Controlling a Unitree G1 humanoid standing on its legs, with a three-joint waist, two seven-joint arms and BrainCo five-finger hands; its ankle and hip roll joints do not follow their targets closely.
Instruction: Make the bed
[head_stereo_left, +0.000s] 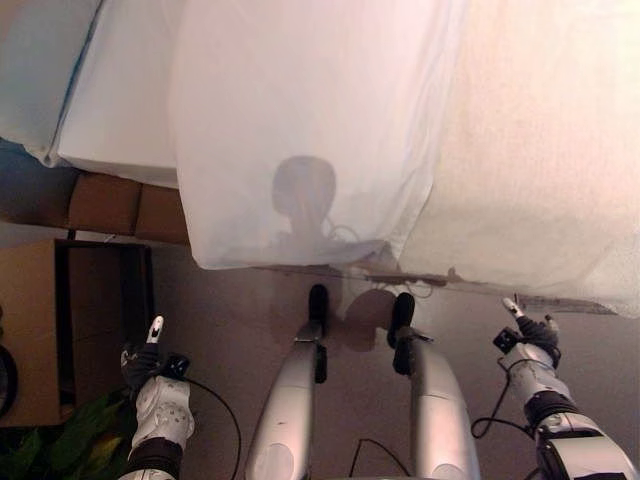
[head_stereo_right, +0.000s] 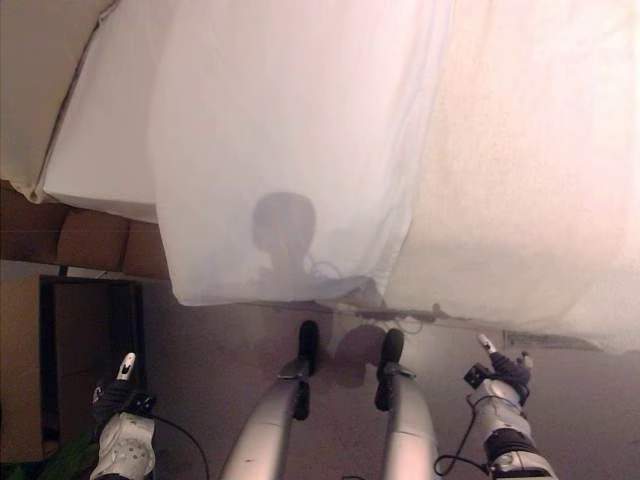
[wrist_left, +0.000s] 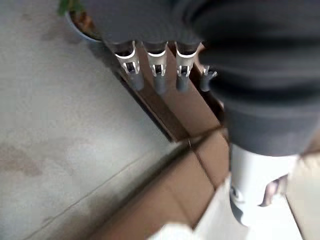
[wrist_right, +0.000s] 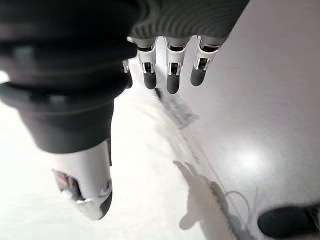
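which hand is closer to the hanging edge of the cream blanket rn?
Right. The right hand is just below the cream blanket where its edge hangs over the bed side, fingers relaxed, holding nothing. The left hand is down by the brown cabinet, well off to the other side.

A white sheet (head_stereo_left: 300, 120) drapes over the bed's (head_stereo_left: 110, 110) near edge at centre-left, beside a cream blanket (head_stereo_left: 540, 150) on the right.

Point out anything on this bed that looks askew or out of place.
The thin white sheet hangs over the bed's edge to the floor, its lower corner lopsided beside the cream blanket. Both hands hang empty above the floor.
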